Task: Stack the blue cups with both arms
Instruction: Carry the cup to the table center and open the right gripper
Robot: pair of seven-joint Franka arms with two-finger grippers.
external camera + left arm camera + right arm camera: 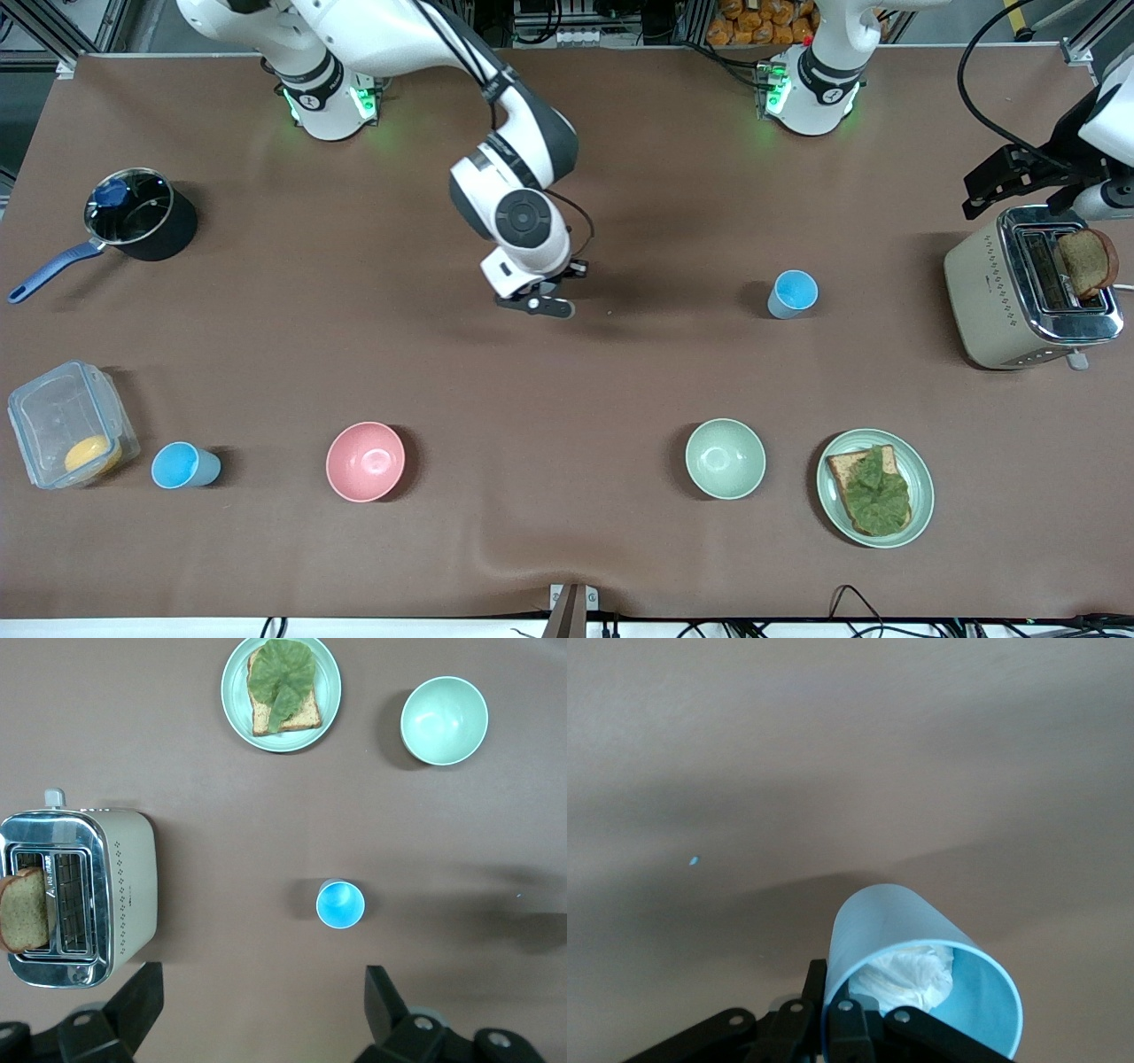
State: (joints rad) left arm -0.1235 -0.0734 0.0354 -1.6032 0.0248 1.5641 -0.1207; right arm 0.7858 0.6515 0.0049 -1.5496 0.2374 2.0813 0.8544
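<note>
The right gripper clamps a blue cup, apparently stuffed with white material, above mid-table. The left gripper hangs spread wide above the toaster, near another blue cup. A third cup stands beside the pink bowl.

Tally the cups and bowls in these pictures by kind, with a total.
Small light-blue plastic cups: 3, one gripped by the right pincer
Round bowls: 2, one pink plastic bowl, one pale green plastic bowl
Total: 5
</note>
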